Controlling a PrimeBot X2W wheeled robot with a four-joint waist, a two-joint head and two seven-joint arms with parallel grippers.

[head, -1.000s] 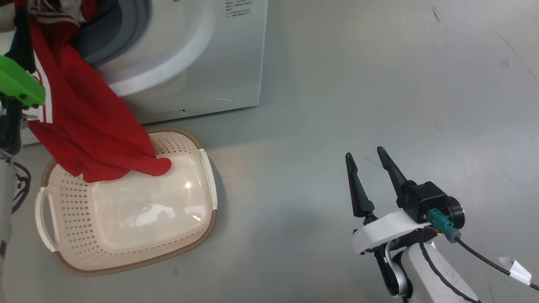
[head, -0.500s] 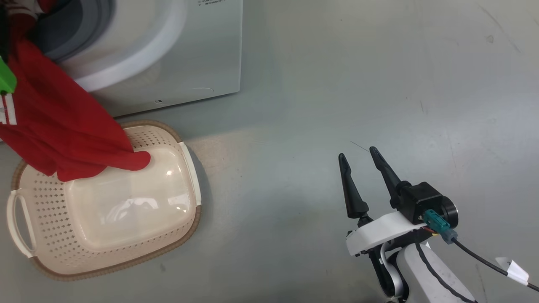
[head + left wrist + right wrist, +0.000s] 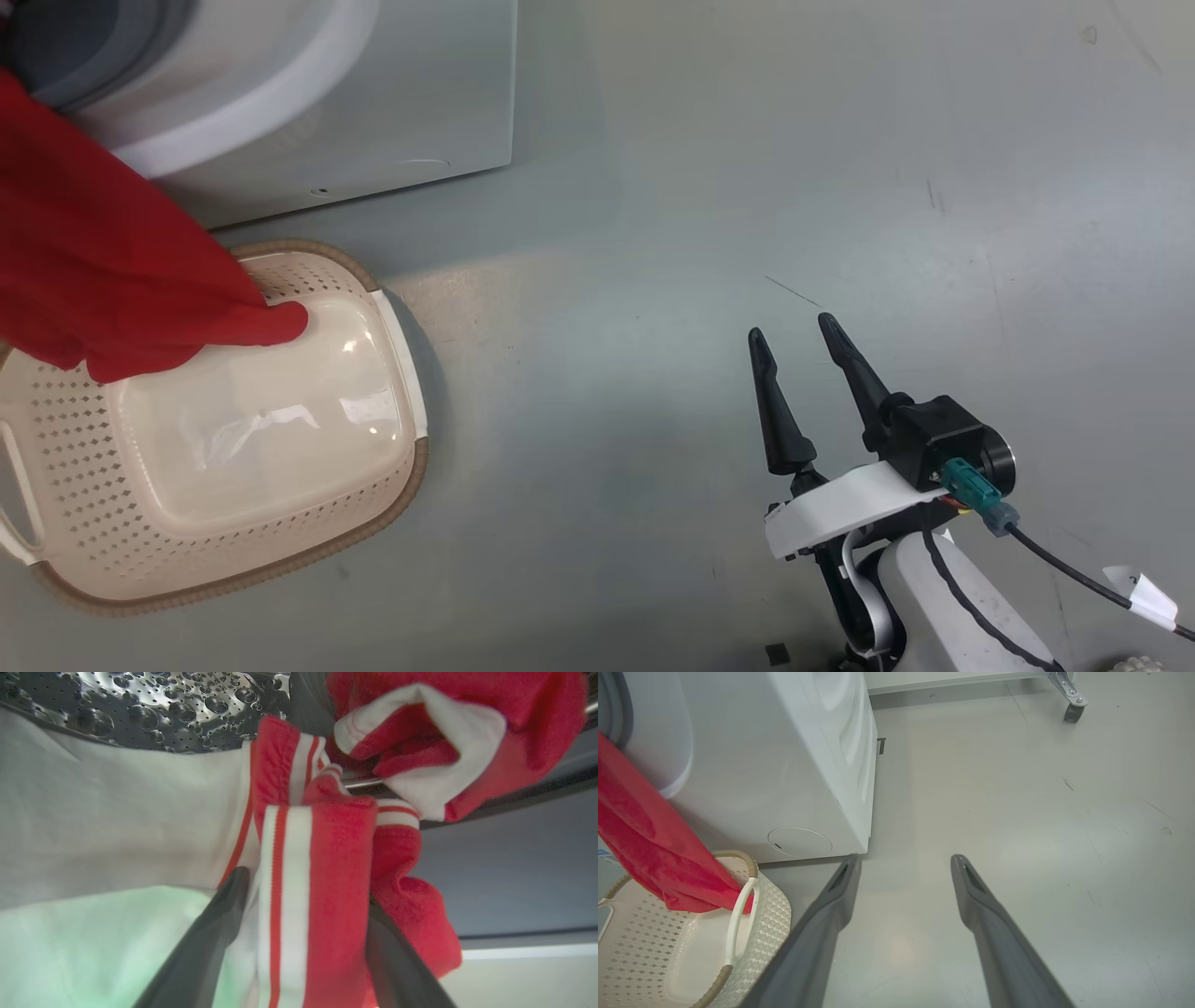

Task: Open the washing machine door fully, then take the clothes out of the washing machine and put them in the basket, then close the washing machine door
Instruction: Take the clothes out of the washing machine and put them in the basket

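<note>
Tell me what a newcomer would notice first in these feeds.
The bright red clothes grab the eye, hanging in front of the washing machine opening at upper left, with the lower end dipping into the cream basket. In the left wrist view, the left gripper has its jaws spread either side of a red-and-white striped fold. The right gripper hangs open over the grey floor at lower right.

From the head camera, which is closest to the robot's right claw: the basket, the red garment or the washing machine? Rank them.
1. The basket and the washing machine, both left of the right gripper, basket lower, machine upper: too close to call.
2. The clothes, farthest left, hanging over the basket.
</note>
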